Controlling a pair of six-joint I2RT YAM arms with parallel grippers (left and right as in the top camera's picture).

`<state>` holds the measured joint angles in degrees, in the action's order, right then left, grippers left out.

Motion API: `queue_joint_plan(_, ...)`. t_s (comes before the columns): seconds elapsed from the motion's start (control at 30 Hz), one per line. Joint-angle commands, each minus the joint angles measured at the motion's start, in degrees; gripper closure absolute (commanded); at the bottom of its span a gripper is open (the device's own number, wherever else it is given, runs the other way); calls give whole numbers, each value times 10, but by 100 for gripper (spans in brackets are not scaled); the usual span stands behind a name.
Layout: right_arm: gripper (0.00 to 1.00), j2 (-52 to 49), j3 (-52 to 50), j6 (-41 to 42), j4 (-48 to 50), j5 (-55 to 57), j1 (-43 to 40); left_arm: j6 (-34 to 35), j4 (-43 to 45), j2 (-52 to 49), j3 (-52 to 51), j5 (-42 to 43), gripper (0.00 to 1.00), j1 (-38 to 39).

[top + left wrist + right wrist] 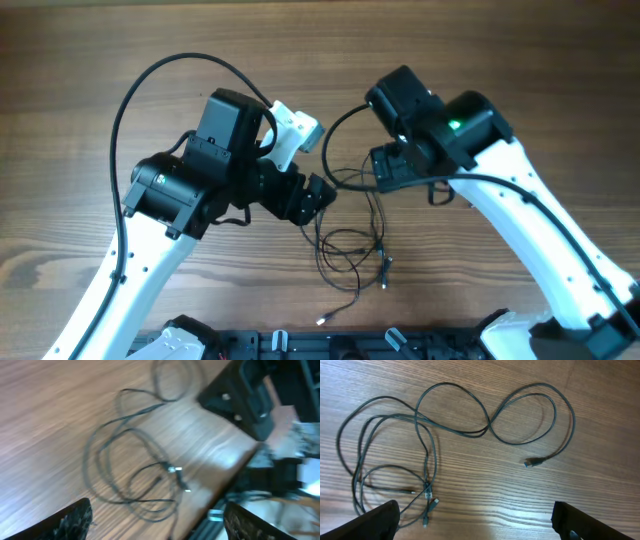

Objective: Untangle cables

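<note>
The cables (352, 245) are thin dark wires with small silvery plug ends, lying as loose overlapping loops on the wooden table between my two arms. In the right wrist view the cables (427, 435) spread in several loops, with plugs clustered at lower left and one plug end (534, 462) lying apart. In the left wrist view the cables (130, 475) lie blurred below the jaws. My left gripper (157, 522) is open and empty above the loops. My right gripper (475, 520) is open and empty above the cables.
The table's front edge with a black rail (330, 342) runs along the bottom of the overhead view, and shows in the left wrist view (215, 515). Thick black arm cables (150, 80) arc over the left arm. The right arm (520, 200) stretches from lower right.
</note>
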<state>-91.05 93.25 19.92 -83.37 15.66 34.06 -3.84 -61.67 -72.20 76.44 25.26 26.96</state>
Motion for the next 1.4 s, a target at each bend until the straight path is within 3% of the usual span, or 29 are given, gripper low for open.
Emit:
queue_joint_plan(0.0,0,-24,-1,12,17,25,0,42,-6,0,-20,-134,13,2)
queue_joint_plan(0.1,0,-25,-1,38,58,27,0,111,-6,0,-37,-182,9,-3)
queue_joint_plan(0.17,0,-25,-1,101,93,26,-6,168,-1,0,-39,-183,5,-23)
queue_joint_plan(0.3,0,-25,-1,224,120,23,-23,213,-4,0,-39,-183,5,-105)
queue_joint_plan(0.47,0,-25,-8,221,159,14,-63,221,-29,1,-42,-183,7,-227)
queue_joint_plan(0.67,0,-25,-73,172,254,-96,-88,218,-48,6,-42,-183,8,-248)
queue_joint_plan(0.8,0,-25,-127,38,300,-117,-88,203,-53,6,-42,-183,7,-249)
queue_joint_plan(1.07,0,-27,-268,-461,361,-113,-87,192,-56,6,-42,-183,3,-248)
queue_joint_plan(1.13,0,-28,-301,-505,382,-113,-87,192,-59,6,-42,-183,2,-248)
queue_joint_plan(1.23,0,-28,-310,-482,420,-133,-88,193,-59,6,-42,-182,2,-248)
queue_joint_plan(1.27,12,-28,-310,-478,430,-144,-88,192,-59,6,-42,-178,2,-248)
queue_joint_plan(1.3,28,-29,-310,-478,436,-159,-88,192,-59,6,-42,-174,2,-248)
queue_joint_plan(1.33,51,-31,-310,-477,440,-171,-88,192,-60,6,-42,-172,2,-248)
queue_joint_plan(1.37,66,-33,-310,-463,446,-178,-88,192,-61,6,-42,-171,2,-248)
